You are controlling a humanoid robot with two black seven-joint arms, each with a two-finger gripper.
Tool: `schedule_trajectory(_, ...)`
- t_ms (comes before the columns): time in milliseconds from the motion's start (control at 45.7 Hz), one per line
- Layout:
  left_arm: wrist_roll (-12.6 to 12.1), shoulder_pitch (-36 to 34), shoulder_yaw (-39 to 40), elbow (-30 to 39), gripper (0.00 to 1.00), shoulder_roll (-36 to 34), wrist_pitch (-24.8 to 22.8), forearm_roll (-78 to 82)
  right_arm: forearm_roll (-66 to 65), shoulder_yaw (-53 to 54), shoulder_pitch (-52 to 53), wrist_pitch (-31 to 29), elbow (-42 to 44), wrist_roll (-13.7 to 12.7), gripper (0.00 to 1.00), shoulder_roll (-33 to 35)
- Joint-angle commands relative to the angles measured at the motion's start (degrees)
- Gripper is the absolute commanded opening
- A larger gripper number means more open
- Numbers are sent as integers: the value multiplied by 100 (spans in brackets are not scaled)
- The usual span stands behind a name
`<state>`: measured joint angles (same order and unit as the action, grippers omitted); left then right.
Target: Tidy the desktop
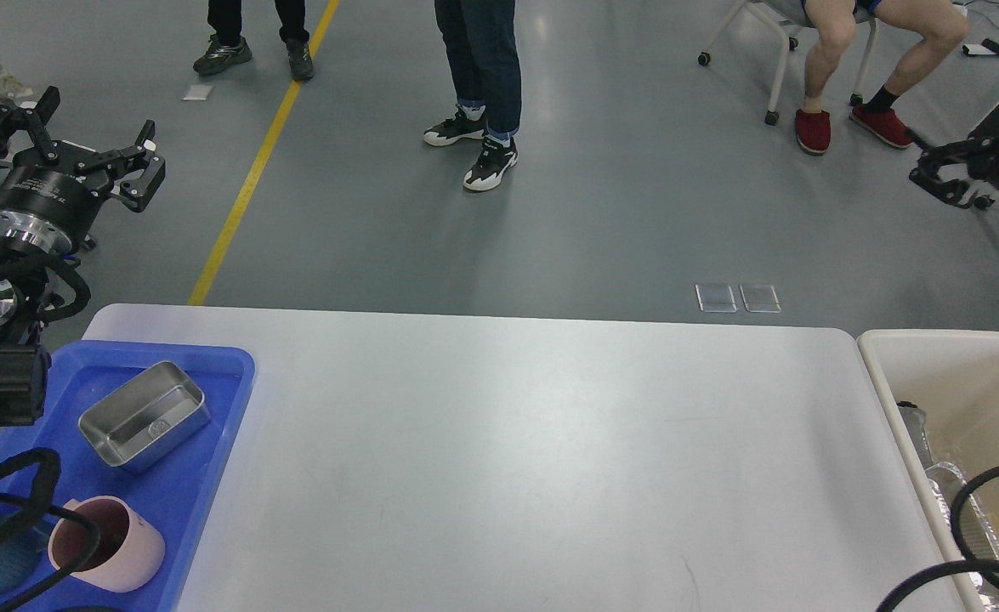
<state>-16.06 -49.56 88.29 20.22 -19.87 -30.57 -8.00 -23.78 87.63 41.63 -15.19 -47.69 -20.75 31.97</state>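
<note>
Seemingly near done | desktop (508,459) fills the centre, no loose item seen on it | metal tin (144,415) and pink cup (108,544) held in blue tray (210,476) at 8 o'clock | left gripper (65,140) at 10 o'clock, jaws wide, empty | right gripper (945,174) at 2 o'clock, jaw state cannot be told.

Single head view, high vantage, facing forward and down. Near field: the desktop (533,442), filling the lower half of the picture. Far field: grey floor (618,212) beyond its far edge. The left gripper (65,140) stands at upper left, the right gripper (945,174) at the upper right edge; the desktop lies below and between them. No second view; no shared part.
</note>
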Motion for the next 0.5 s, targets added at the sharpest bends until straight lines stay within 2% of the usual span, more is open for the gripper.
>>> schedule_trajectory(0, 86, 34, 13, -9, 97, 79, 7, -8, 1066, 491, -225, -2, 120, 1, 100, -656)
schedule_trajectory(131, 226, 113, 21, -27, 97, 167, 7, -17, 1674, 791, -567, -63, 129, 18, 100, -1254)
schedule_trajectory(372, 262, 272, 21, -27, 97, 623, -2, -17, 1798, 1836, -814, -502, 146, 80, 100, -2818)
schedule_trajectory(416, 279, 272, 21, -27, 97, 782, -2, -17, 1798, 1907, -814, -616, 199, 185, 100, -3082)
schedule_trajectory(482, 393, 280, -5, -27, 97, 1010, -2, 0, 1789, 1942, -823, -827, 339, 614, 100, -3416)
